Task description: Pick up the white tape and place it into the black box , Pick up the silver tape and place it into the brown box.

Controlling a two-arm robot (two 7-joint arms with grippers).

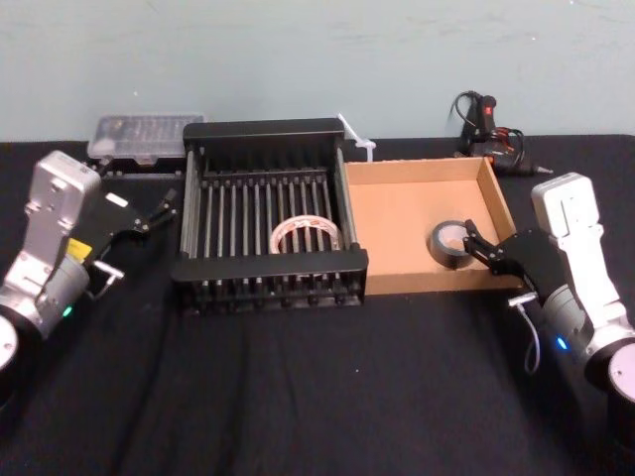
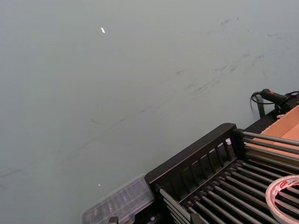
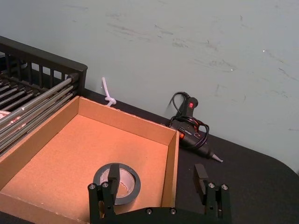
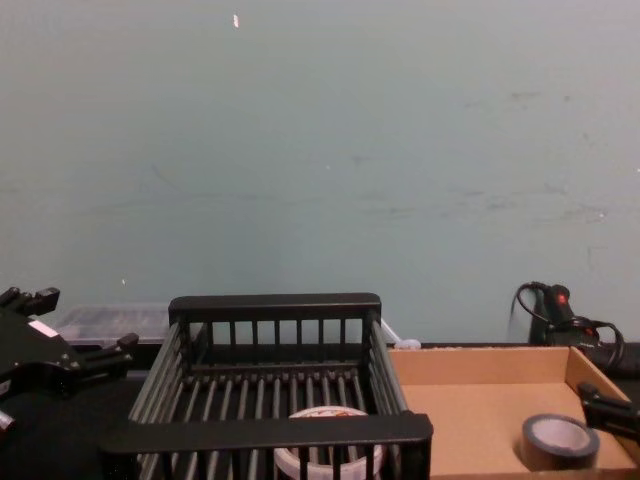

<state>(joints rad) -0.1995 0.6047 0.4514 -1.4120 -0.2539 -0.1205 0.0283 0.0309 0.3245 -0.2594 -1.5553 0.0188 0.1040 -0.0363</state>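
Centre frame in the head view, the slatted crate (image 1: 268, 266) sits on the surface (image 1: 298, 397). The wide tape ring (image 1: 280, 236) lies flat inside it, a little right of its centre. Tight against the crate's right side is the cardboard tray (image 1: 417, 171). The small tape roll (image 1: 442, 250) lies in it, low and toward the right wall. The right hand (image 1: 472, 248) hovers open above that wall, both fingers well clear of it and the roll. At frame left, the left hand (image 1: 164, 210) hangs beside the crate's left side, apart from it. Upper left, behind the crate, there's a plastic case (image 1: 144, 137). Upper right, behind the tray, a glue gun (image 1: 486, 124).
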